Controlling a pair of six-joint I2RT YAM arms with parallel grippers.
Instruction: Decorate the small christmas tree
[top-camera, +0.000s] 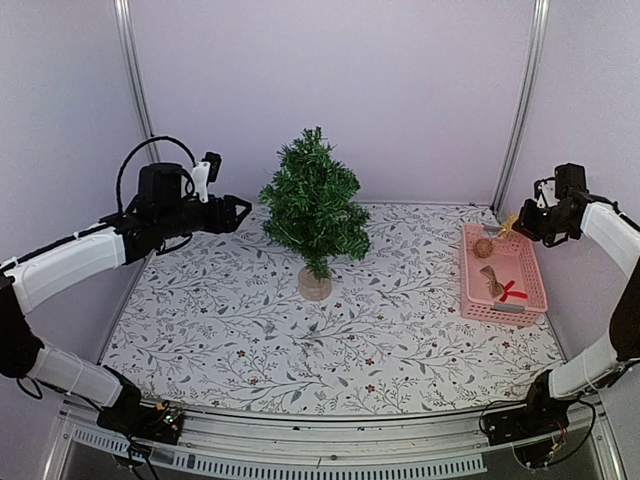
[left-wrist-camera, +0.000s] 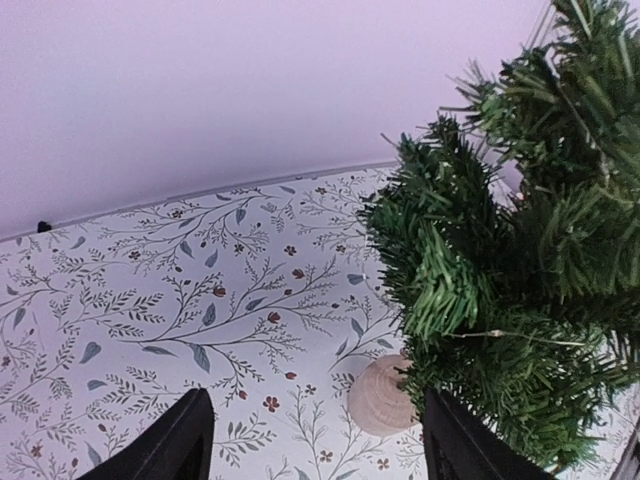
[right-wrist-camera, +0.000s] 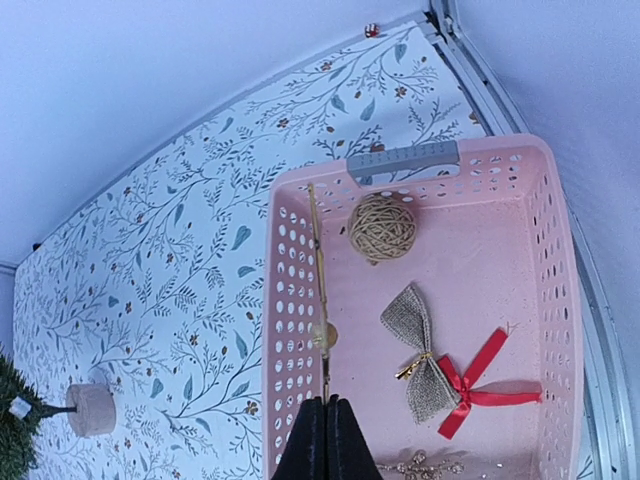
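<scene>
The small christmas tree (top-camera: 313, 205) stands upright on its round wooden base (top-camera: 314, 285) at the middle back of the table. My left gripper (top-camera: 240, 212) hovers open just left of the branches, with nothing between its fingers. In the left wrist view the tree (left-wrist-camera: 520, 260) fills the right side and the left gripper (left-wrist-camera: 320, 450) frames the base (left-wrist-camera: 380, 395). My right gripper (top-camera: 522, 228) hangs above the pink basket (top-camera: 465, 270), shut on a gold ornament. In the right wrist view the right gripper (right-wrist-camera: 326, 420) shows its jaws pressed together.
In the basket (right-wrist-camera: 290, 290) lie a twine ball (right-wrist-camera: 382, 226), a burlap bow (right-wrist-camera: 418, 350), a red ribbon bow (right-wrist-camera: 475, 385) and a sparkly ornament (right-wrist-camera: 420, 465). The floral tablecloth (top-camera: 230, 320) covers the table. Frame posts stand at both back corners.
</scene>
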